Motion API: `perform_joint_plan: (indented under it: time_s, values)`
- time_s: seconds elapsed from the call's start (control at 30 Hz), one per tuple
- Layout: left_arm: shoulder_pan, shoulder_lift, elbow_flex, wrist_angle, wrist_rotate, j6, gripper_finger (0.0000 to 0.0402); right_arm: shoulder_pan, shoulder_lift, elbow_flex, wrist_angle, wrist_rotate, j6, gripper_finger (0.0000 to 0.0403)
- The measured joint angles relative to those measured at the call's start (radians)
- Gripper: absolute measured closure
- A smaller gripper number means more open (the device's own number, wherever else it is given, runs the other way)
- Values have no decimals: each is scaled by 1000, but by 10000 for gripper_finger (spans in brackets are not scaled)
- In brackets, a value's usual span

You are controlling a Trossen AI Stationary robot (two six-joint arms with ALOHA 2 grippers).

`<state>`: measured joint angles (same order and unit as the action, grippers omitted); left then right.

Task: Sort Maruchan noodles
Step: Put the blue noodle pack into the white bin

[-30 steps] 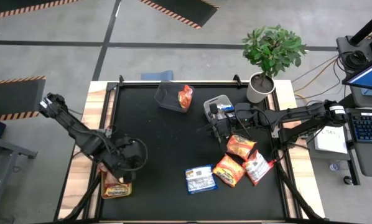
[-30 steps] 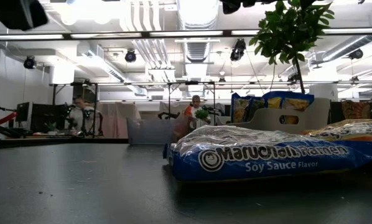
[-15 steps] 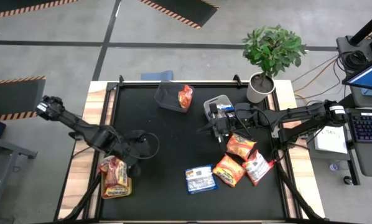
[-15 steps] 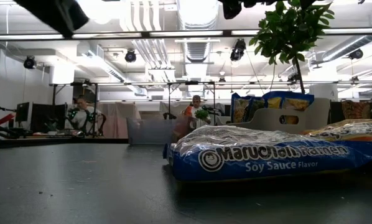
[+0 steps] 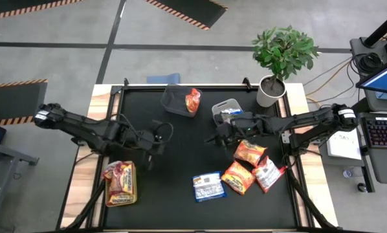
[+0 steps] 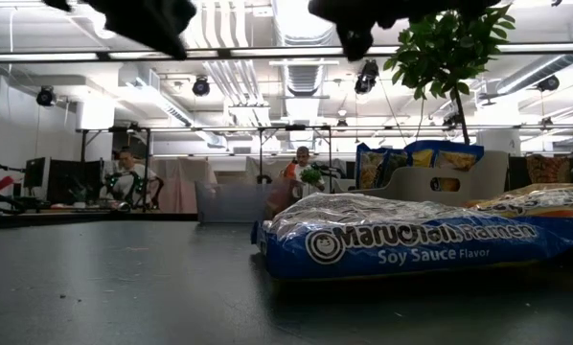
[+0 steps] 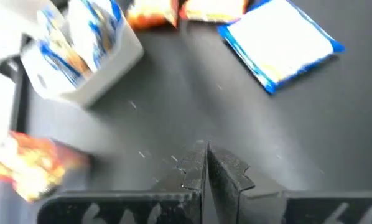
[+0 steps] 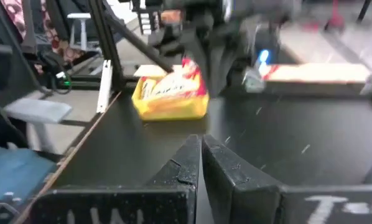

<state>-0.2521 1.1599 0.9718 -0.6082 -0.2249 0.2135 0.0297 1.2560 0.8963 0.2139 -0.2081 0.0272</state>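
Several Maruchan noodle packets lie flat on the black table's near right: a blue one (image 5: 208, 186) (image 6: 411, 240), two orange ones (image 5: 250, 153) (image 5: 237, 177) and a red-and-white one (image 5: 266, 173). My left gripper (image 5: 160, 141) (image 7: 204, 165) is shut and holds nothing, hanging above the table's left-middle. My right gripper (image 5: 210, 138) (image 8: 200, 155) is also shut and holds nothing, above the table's middle, pointing toward the left gripper. In the low view both grippers (image 6: 143, 19) (image 6: 363, 14) show only as dark shapes at the top.
A yellow-green bin (image 5: 120, 184) (image 8: 170, 93) with red packets stands at the near left. A dark grey bin (image 5: 177, 100) at the far middle holds an orange packet, and a light grey bin (image 5: 227, 111) (image 7: 80, 56) holds blue packets. A potted plant (image 5: 281, 55) stands at the far right corner.
My left gripper has swung from over the yellow-green bin toward the table's middle, going right and a little farther back, and has rolled about its own axis. It stays shut. My right gripper has rolled at the wrist while keeping its place.
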Motion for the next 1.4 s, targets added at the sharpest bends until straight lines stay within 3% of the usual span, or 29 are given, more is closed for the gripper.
perform_joint_plan:
  time_s: [0.23, 0.53, 0.8, 1.07, 1.4]
  values:
    - [26, 0, -42, 204, 0, 161, 402, 46, 90, 42, -72, -1, 257, 394]
    - [26, 0, -177, 397, 32, 160, 402, 126, 239, 288, -582, -1, 454, 394]
    - [26, 0, -221, 461, 34, 96, 402, 194, 424, 466, -955, -42, 487, 394]
    - [26, 0, -222, 458, 34, 53, 402, 249, 558, 485, -929, -96, 372, 394]
    - [26, 0, -222, 459, 29, 43, 402, 232, 595, 467, -795, -135, 249, 394]
